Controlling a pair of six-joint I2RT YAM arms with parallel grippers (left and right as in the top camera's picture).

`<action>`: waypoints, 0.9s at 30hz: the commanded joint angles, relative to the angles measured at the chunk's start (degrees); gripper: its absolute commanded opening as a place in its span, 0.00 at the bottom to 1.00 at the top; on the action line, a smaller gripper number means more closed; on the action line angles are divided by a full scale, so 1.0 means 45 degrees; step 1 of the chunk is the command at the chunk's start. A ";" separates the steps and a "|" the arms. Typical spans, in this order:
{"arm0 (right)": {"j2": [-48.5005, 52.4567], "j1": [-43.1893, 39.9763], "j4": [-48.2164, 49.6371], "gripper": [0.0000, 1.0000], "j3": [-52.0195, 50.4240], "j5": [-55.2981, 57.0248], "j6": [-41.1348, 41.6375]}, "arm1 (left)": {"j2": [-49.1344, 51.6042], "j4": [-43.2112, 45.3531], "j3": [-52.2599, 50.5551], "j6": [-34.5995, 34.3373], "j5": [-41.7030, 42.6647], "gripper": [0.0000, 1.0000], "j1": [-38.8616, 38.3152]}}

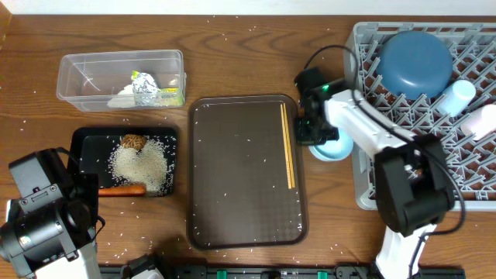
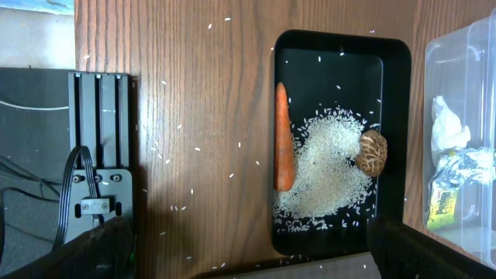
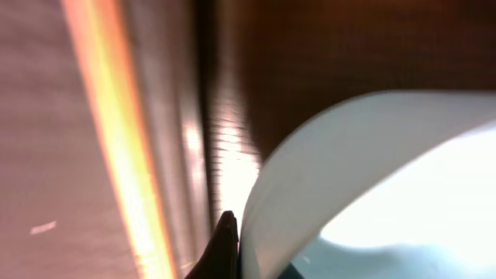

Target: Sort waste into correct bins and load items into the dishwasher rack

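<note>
My right gripper (image 1: 316, 130) is shut on the rim of the small white bowl (image 1: 335, 147), pale blue inside, between the brown serving tray and the dishwasher rack (image 1: 364, 167). In the right wrist view one black finger (image 3: 226, 240) presses the bowl's outer wall (image 3: 325, 163). The rack holds the dark-blue dish (image 1: 415, 62), a light-blue cup (image 1: 457, 95) and a white cup (image 1: 483, 120). The chopsticks (image 1: 288, 147) lie on the serving tray. My left gripper (image 2: 256, 252) is open and empty, short of the black tray (image 2: 395, 116) holding carrot (image 2: 283, 147), rice (image 2: 325, 170) and brown lump (image 2: 373, 152).
The clear tub (image 1: 77, 77) at the back left holds the foil ball (image 1: 144, 85), tissue (image 1: 122, 98) and yellow-green packet (image 1: 172, 96). The brown serving tray (image 1: 240, 170) fills the middle. Rice grains are scattered over the wooden table (image 1: 232, 62).
</note>
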 commanded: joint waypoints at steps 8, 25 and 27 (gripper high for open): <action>-0.2667 -0.2336 0.0257 0.01 0.0699 -0.7543 -0.1763 | -0.0010 -0.0044 -0.0019 0.0165 -0.0253 0.98 0.0068; -0.2735 -0.9224 0.0777 0.01 0.0699 -1.7087 -0.3808 | -0.0010 -0.0044 -0.0019 0.0165 -0.0253 0.98 0.0068; -0.2735 -0.9913 0.0806 0.01 0.0699 -1.7068 -0.3818 | -0.0010 -0.0044 -0.0019 0.0165 -0.0253 0.98 0.0068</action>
